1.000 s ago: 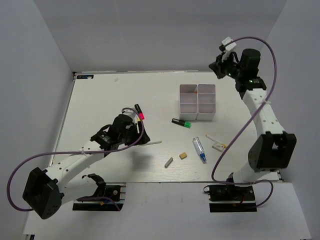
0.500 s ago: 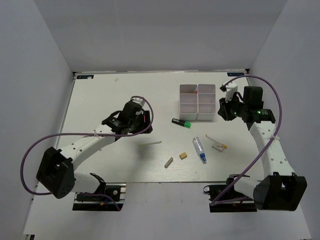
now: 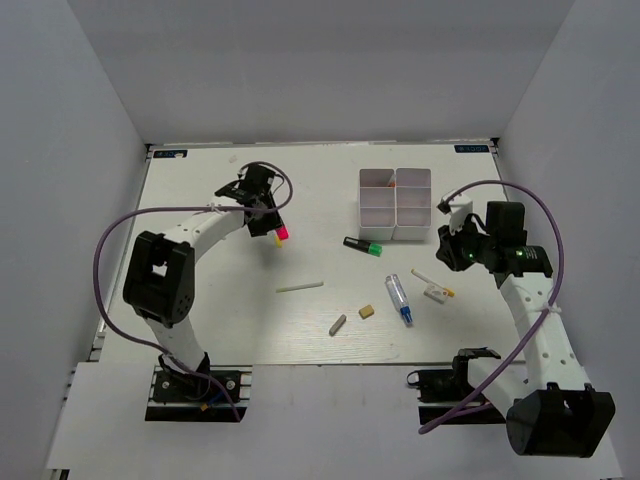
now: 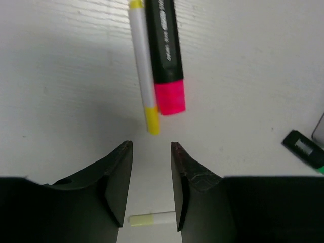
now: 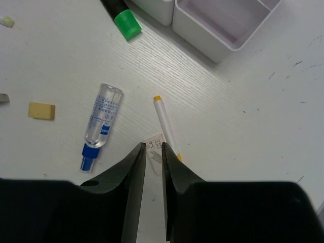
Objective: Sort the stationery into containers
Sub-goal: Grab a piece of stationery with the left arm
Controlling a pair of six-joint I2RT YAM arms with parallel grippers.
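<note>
The pink-ended black marker (image 4: 164,50) lies flat on the counter (image 3: 200,300), out on the left and well apart from the white six-compartment box (image 3: 378,228). A thin yellow-tipped pen (image 4: 142,66) lies touching it along one side. The left gripper (image 4: 152,147) hovers just short of their near ends, jaws parted a moderate way with nothing between them.

Here's the tricky bit: two items lie pressed side by side, and a plain pinch looks likely to catch both or roll one away. The closing line already runs across the marker, which helps. I'd say the clean play is to move up over the barrel, shift toward the marker's free side, open a touch wider and come down square, so the inner finger parts the pen from the marker.

Behind the jaws, the pale stick (image 4: 149,219) waits mid-counter.

Over on the right, the right gripper (image 5: 153,147) hangs above a second thin pen (image 5: 166,126) and a white eraser (image 5: 154,142) — jaws nearly together, just a slit, nothing held. The blue-tipped clear tube (image 5: 98,126), the tan eraser (image 5: 41,111) and the green-ended marker (image 5: 126,25) lie loose nearby, none of them boxed.
</note>
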